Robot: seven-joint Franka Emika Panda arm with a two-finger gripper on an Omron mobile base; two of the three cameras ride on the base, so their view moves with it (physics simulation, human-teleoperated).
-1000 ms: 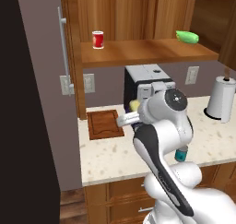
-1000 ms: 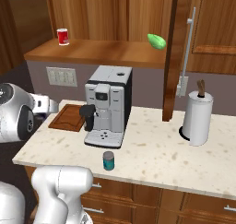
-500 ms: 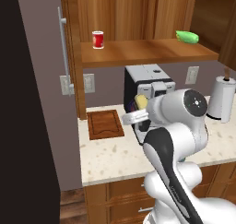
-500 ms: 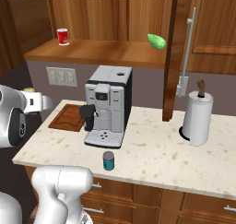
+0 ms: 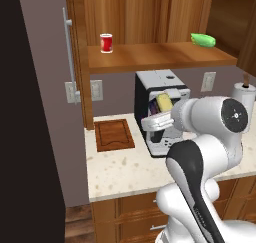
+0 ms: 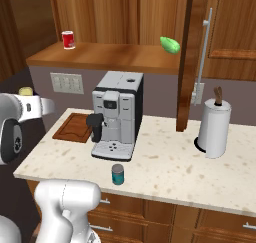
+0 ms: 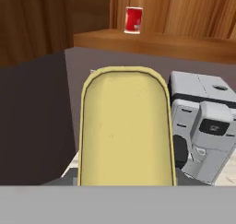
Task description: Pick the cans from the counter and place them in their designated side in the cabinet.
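Since a second earlier, the arm had lifted the blue can [image 5: 164, 102] above the counter [image 6: 165, 169], toward the cabinet [image 6: 107, 56]. The can's yellow top hid the fingertips in the hand view, though the jaws evidently clamped it. The coffee machine [image 6: 118, 114] stood alongside. The teal can [image 6: 118, 174] remained on the counter.
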